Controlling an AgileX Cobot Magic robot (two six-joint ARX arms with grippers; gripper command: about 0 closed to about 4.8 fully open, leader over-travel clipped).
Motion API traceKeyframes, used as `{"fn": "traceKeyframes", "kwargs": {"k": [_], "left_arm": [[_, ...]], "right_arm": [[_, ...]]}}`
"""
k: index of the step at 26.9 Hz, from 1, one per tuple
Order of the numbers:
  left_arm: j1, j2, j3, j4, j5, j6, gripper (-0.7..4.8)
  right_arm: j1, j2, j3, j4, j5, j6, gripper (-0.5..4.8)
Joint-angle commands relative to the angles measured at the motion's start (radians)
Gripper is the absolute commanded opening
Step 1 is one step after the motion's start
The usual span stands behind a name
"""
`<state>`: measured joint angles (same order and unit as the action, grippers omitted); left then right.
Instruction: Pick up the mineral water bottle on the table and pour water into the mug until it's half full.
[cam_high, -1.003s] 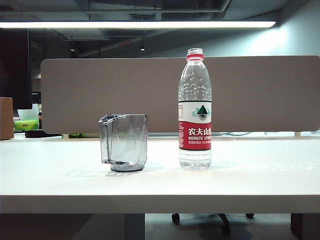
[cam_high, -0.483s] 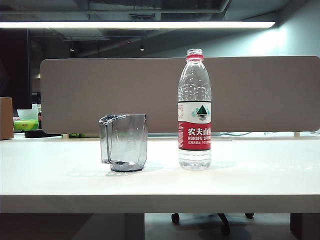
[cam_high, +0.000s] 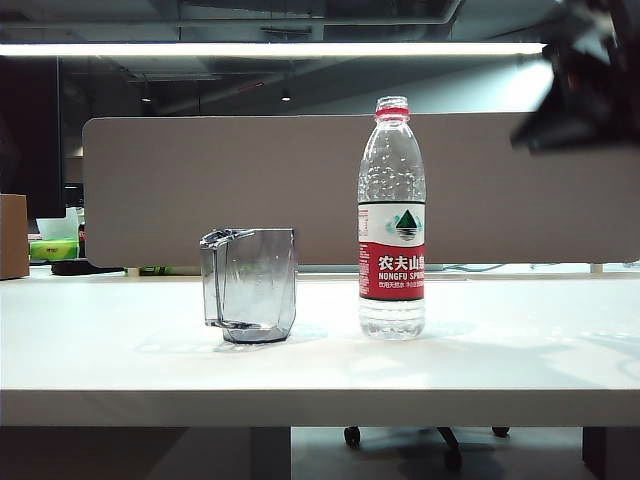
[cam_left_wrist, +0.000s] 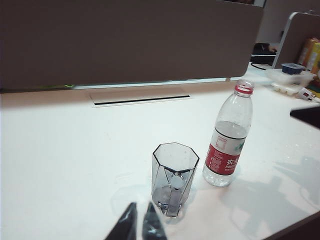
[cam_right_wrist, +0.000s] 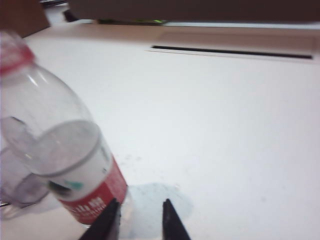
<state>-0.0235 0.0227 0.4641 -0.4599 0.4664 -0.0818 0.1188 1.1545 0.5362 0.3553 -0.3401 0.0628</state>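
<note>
The mineral water bottle (cam_high: 391, 220) stands upright on the white table (cam_high: 500, 370), with a red neck ring and water up to about the top of its label. The clear grey mug (cam_high: 250, 285) stands to its left, a little apart, and looks empty. My right gripper (cam_right_wrist: 140, 202) is open above the table beside the bottle (cam_right_wrist: 65, 155), with nothing between its fingers. In the exterior view the right arm is a dark blur (cam_high: 580, 85) high at the right. My left gripper (cam_left_wrist: 140, 220) hovers shut near the mug (cam_left_wrist: 174, 177), short of its handle, with the bottle (cam_left_wrist: 229, 137) beyond.
A grey partition panel (cam_high: 200, 180) runs along the table's back edge. A cable slot (cam_left_wrist: 140, 98) lies in the table near the panel. A cardboard box (cam_high: 12, 235) sits at the far left. Small containers (cam_left_wrist: 290, 75) sit beyond the table's right end.
The right arm has swung into the exterior view at the upper right. The bottle and the mug stand where they were.
</note>
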Motion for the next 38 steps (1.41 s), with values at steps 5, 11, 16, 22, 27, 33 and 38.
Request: {"fn": "traceKeyframes", "kwargs": {"k": [5, 11, 16, 22, 27, 33, 38], "left_arm": [[-0.001, 0.002, 0.006, 0.012, -0.058, 0.003, 0.21], [-0.001, 0.001, 0.006, 0.012, -0.079, 0.003, 0.22], [-0.001, 0.001, 0.006, 0.012, -0.084, 0.003, 0.21], [-0.001, 0.001, 0.006, 0.012, -0.085, 0.003, 0.21], [-0.001, 0.001, 0.006, 0.012, -0.085, 0.003, 0.22], [-0.001, 0.001, 0.006, 0.012, -0.085, 0.003, 0.22], [-0.001, 0.001, 0.006, 0.012, -0.085, 0.003, 0.22]], "right_arm": [[0.08, -0.032, -0.367, 0.48, 0.091, 0.217, 1.36], [0.177, -0.036, -0.536, 0.717, 0.04, 0.158, 3.7], [0.18, -0.034, -0.531, 0.719, 0.011, 0.143, 3.73], [0.181, -0.024, -0.525, 0.718, 0.234, -0.046, 3.91], [0.189, 0.117, -0.408, 0.712, 0.256, -0.097, 4.09], [0.241, 0.339, -0.286, 0.75, 0.256, -0.113, 4.31], [0.271, 0.55, -0.216, 0.933, 0.22, -0.118, 4.79]]}}
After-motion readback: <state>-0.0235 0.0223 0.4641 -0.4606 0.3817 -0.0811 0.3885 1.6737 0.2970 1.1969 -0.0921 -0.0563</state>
